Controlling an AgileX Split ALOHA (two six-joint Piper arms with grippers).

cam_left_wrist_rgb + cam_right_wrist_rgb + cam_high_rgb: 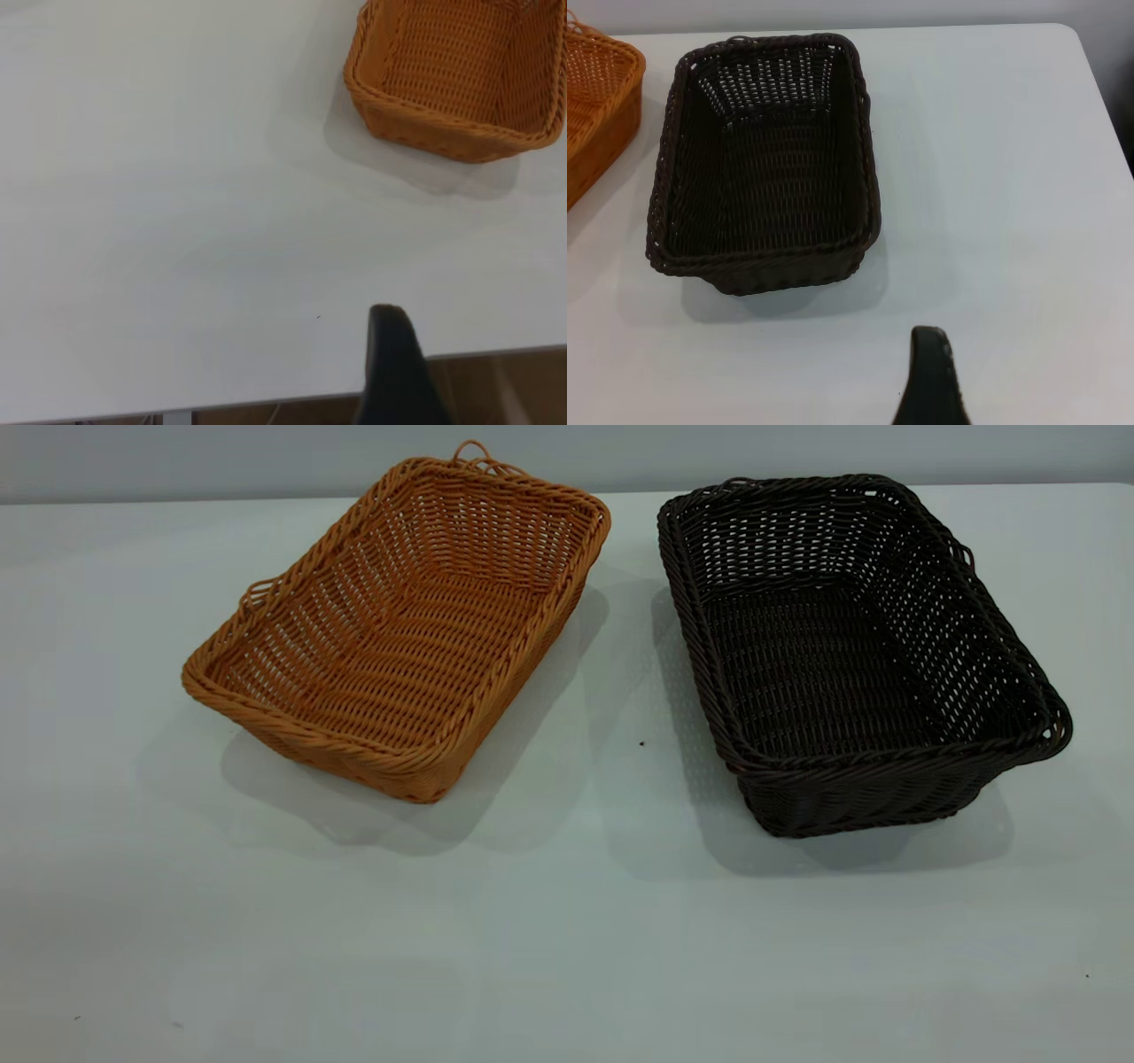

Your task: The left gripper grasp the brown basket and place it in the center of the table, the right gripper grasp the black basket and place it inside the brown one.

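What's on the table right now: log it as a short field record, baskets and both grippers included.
brown basket: empty, on the table's left half, turned at an angle
black basket: empty, on the right half, apart from the brown one
nesting: not done; baskets sit side by side with a gap
table: white, a few tiny dark specks
left gripper: only one dark finger shows in its wrist view, back from the brown basket, holding nothing
right gripper: one finger shows, back from the black basket, holding nothing
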